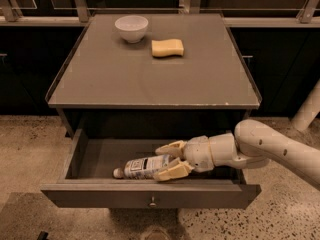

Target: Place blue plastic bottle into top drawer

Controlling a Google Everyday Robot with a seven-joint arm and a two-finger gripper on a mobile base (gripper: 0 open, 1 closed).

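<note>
The hand (159, 163), in from 3 o'clock, sits with fingers spread loosely around the base of the bottle (141, 167), which lies flat in the open top drawer (100, 195), cap toward 9 o'clock, so retreating likely means backing toward 3 o'clock.

You see a speckled terrazzo floor (30, 154) around the grey counter (150, 79); dark cabinets (285, 64) flank its left and right edges; the light is dim and warm.
</note>
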